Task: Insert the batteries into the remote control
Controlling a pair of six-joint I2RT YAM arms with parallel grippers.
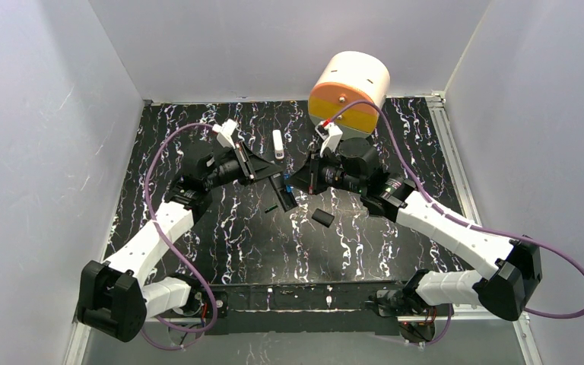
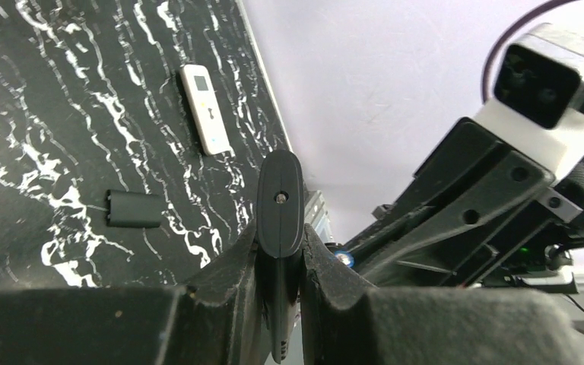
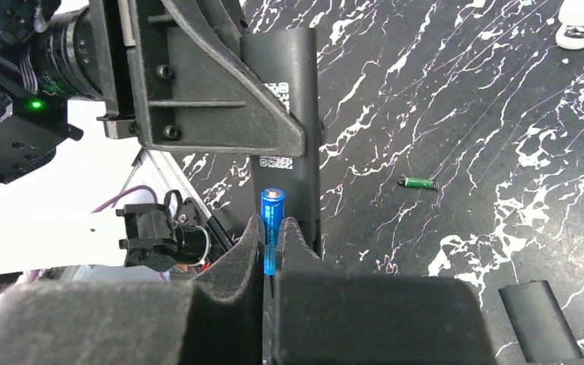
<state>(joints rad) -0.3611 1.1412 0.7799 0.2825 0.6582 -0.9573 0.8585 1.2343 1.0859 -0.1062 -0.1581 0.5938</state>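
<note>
While no battery shows as seated, I judge the task early to middle. At centre of the top view the left tool (image 2: pixel 280 243) is clamped narrow on the slim black plastic remote control (image 2: pixel 280 190), held up off the black white-veined table (image 1: pixel 228 236). The remote's label side faces the right tool (image 3: pixel 272 232), which pinches the shiny blue cylindrical battery (image 3: pixel 272 209) upright, just beside the remote. The bay is hidden; contents cannot be told.

A flat black plastic cover (image 1: pixel 322 218) lies loose at centre right, so the back is probably open.

Left to do:
- seat the blue cell
- fetch the small dark-green cylindrical battery (image 3: pixel 417 182) lying on the table, and seat it
- likely refit the cover

Count:
- two tools
- two remotes: the black one, plus a narrow white remote with a small display (image 2: pixel 205 118) lying apart
- two batteries
- one cover
- one orange-and-cream drum (image 1: pixel 350 87), upper right
</note>
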